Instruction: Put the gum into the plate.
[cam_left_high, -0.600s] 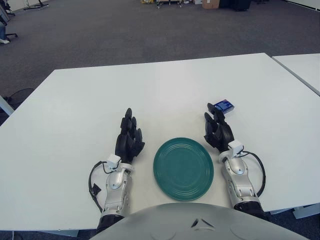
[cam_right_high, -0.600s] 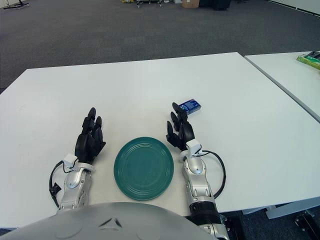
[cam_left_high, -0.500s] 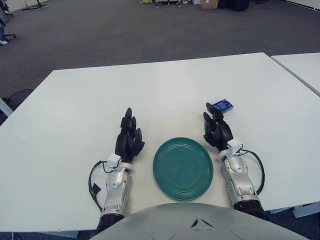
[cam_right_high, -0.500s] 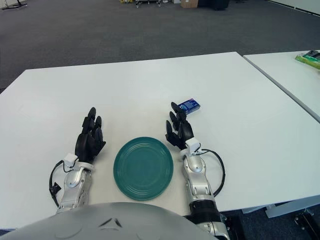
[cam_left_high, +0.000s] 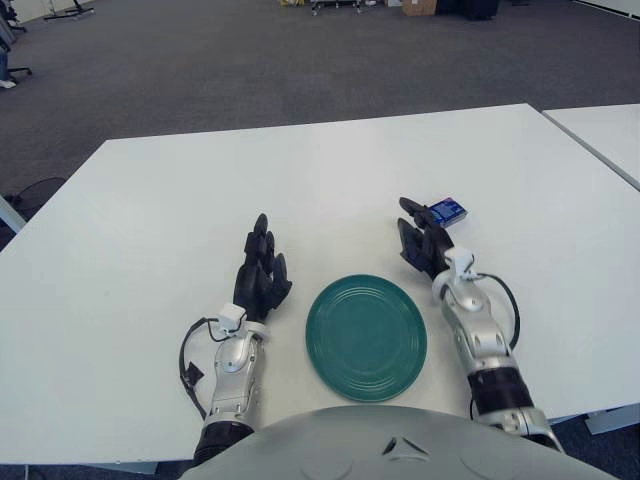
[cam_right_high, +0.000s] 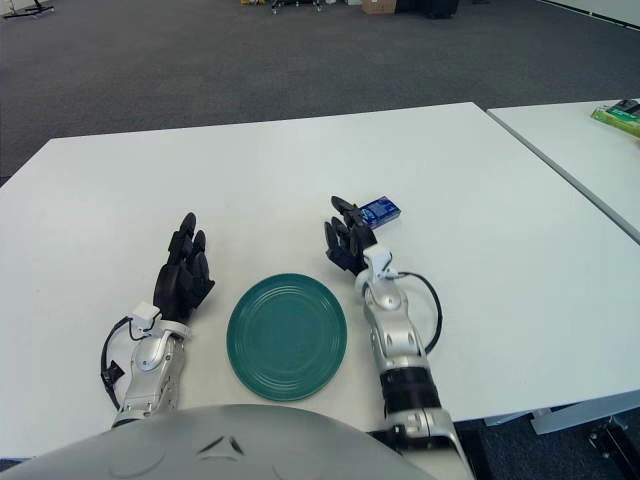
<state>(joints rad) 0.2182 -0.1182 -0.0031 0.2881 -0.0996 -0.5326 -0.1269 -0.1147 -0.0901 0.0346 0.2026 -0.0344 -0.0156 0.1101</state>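
Left eye view: gum pack (cam_left_high: 447, 210) just beyond empty, spread right hand (cam_left_high: 424, 245), toward bench's far right corner, long axis slanting right.

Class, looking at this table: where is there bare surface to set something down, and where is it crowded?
The white table lies bare beyond the black left hand and right of the small blue gum pack. The round green plate holds nothing. It is crowded where the black right hand nears the pack.
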